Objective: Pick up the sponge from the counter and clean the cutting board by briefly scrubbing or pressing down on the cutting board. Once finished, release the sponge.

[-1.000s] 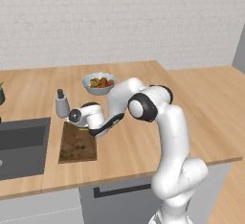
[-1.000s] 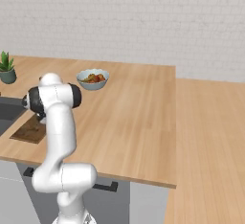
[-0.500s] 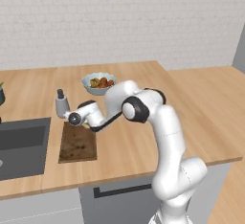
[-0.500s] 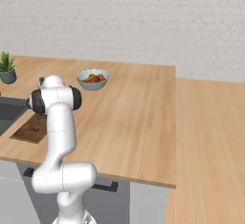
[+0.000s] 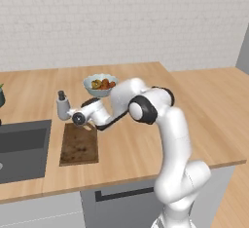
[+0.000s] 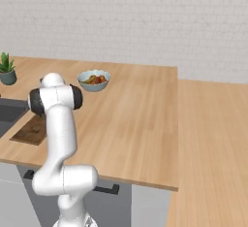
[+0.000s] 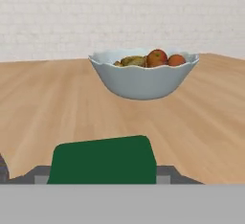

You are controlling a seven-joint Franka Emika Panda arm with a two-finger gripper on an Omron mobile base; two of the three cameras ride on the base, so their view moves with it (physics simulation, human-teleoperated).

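Sponge (image 7: 103, 160): gripped between fingers, ready for scrubbing.
Gripper (image 5: 83, 121): low over board's (image 5: 79, 144) far edge.
Bowl (image 7: 143, 73): beyond, clear.

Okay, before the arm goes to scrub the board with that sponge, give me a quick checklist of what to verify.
1. Sponge in the gripper: ok, the green block sits between the fingers.
2. Hand over the cutting board: ok, though it hangs at the board's far edge, not the middle.
3. Sponge touching the board: cannot tell, the contact is hidden.
4. Room beside the hand: not ok, a grey bottle stands close by.
5. Fruit bowl off the board: ok, it sits on the counter beyond it.
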